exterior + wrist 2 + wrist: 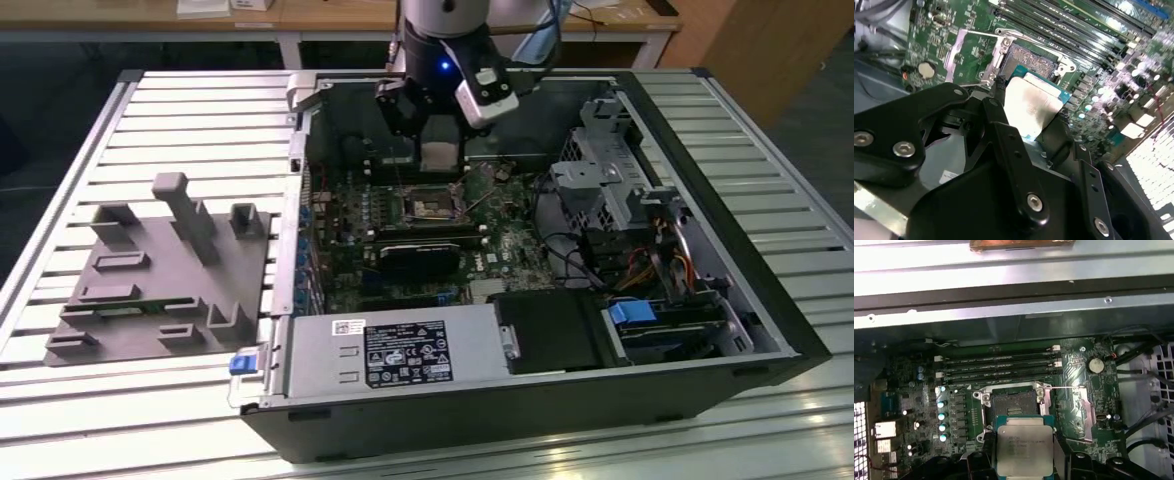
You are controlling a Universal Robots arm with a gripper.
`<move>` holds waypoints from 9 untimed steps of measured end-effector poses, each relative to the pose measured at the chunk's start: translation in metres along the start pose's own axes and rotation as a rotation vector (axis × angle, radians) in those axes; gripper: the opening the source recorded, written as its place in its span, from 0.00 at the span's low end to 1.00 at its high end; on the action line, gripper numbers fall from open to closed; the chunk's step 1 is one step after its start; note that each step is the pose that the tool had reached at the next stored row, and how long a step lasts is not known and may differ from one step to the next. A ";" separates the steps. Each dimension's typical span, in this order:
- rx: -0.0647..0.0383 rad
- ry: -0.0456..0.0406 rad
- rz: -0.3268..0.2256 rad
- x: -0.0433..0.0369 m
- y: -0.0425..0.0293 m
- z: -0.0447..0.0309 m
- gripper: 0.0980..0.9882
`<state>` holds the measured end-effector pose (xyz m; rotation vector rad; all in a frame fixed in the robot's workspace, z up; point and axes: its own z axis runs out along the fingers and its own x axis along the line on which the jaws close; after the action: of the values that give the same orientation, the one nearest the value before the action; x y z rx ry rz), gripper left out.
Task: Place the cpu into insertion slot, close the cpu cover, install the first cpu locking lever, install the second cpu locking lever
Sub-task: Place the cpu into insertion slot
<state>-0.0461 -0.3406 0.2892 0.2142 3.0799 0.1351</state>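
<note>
My gripper (pixel 441 160) hangs inside the open computer case and is shut on the cpu (pixel 1024 446), a flat square chip with a dull silver top and a green edge, held by two sides between black fingers (pixel 985 452). In the second wrist view the cpu (pixel 1030 102) is tilted just above the board. The insertion slot (pixel 1014 402) is a bare square black socket with a silvery rim, right beyond the chip; it is also in the exterior view (pixel 434 205) below the gripper. A shiny metal plate (pixel 1074 407), apparently the cpu cover swung open, lies beside the socket, with a thin wire lever (pixel 1066 387) raised.
Long memory slots (pixel 999 367) run beside the socket. The grey labelled power supply box (pixel 394 355) fills the case's near end, and a drive cage (pixel 614 180) with cables sits at the exterior view's right. A grey fixture with pegs (pixel 160 270) stands outside on the slatted table.
</note>
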 end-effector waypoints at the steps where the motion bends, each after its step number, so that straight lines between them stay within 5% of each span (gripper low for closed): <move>1: 0.001 -0.0016 0.017 0.0000 0.0000 0.0004 0.50; 9: 0.013 -0.0143 0.147 0.0001 -0.0002 0.0022 0.50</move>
<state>-0.0461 -0.3406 0.2870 0.4401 3.0495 0.1195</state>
